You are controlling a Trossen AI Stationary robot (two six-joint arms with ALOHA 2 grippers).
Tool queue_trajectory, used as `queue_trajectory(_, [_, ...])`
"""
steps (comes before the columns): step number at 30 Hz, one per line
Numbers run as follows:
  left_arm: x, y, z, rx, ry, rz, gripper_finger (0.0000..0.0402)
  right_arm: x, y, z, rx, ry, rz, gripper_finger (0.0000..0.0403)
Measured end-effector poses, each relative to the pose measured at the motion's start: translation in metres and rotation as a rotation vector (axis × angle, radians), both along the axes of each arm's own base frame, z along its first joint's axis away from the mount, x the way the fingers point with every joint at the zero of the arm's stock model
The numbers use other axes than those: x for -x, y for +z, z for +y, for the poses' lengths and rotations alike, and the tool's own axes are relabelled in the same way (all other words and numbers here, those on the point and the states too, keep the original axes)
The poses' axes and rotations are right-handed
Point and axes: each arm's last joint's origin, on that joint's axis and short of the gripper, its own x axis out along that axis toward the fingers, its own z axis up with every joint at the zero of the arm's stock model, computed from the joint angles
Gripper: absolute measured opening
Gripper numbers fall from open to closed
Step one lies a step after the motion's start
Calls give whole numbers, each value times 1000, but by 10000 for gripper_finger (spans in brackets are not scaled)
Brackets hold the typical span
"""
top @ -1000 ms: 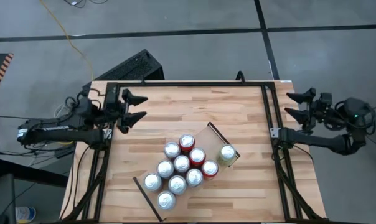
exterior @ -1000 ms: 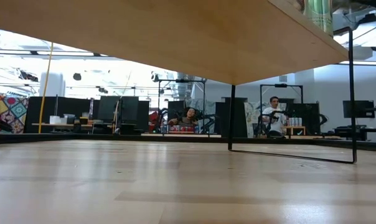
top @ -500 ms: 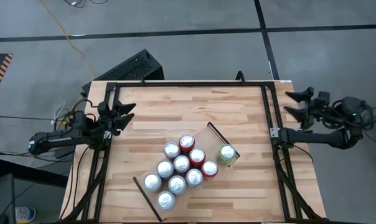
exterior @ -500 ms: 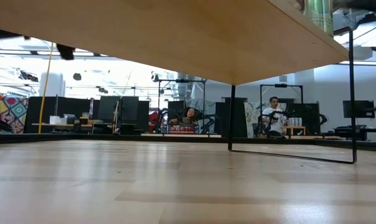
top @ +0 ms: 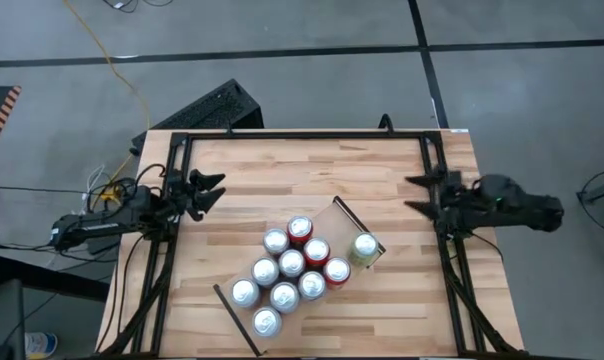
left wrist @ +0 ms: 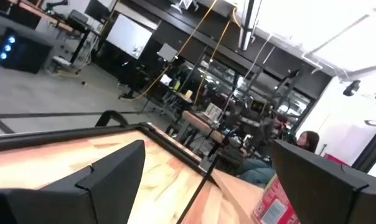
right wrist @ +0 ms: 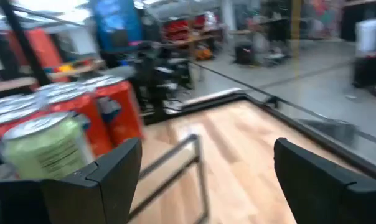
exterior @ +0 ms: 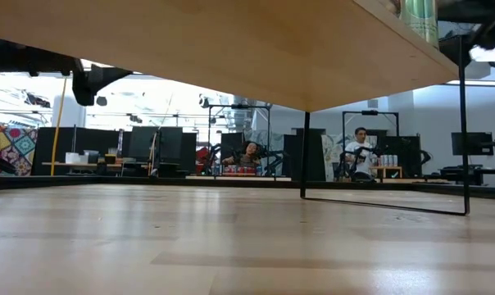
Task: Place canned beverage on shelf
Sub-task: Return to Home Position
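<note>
High view: pale flat wooden shelf board with black end strips (top: 343, 231) lies slantwise toward 6 o'clock on the striped butcher-block tabletop (top: 282, 165). It carries silver cans (top: 266, 271) and red soda cans (top: 317, 251), with a green soda can (top: 364, 247) at its 3 o'clock end. Left gripper (top: 214, 189) at table's 9 o'clock edge, fingers spread, empty. Right gripper (top: 413, 195) at 3 o'clock edge, likewise spread, empty.

Pale plain-wood shelf board (top: 334, 230) lies slantwise mid-front on striped butcher-block tabletop (top: 282, 170), cluster of metal soda cans (top: 292, 262) on it, green soda can (top: 364, 246) just right of cluster; left gripper (top: 218, 188) at table's left edge, right gripper (top: 412, 194) at right edge.
</note>
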Motion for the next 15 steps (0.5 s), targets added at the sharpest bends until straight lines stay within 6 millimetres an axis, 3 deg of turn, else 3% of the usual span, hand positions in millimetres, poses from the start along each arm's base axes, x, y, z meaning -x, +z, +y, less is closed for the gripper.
queue_trajectory(5, [0, 0, -1, -41, -25, 12, 332, -29, -43, 3, -13, 55, -49, 337])
queue_trajectory(8, [0, 0, -1, -55, -34, 16, 332, -43, -80, 4, -56, 52, -29, 337])
queue_trajectory(15, [-1, -1, -1, -62, -36, 33, 332, -48, -88, 3, -17, 61, -53, 338])
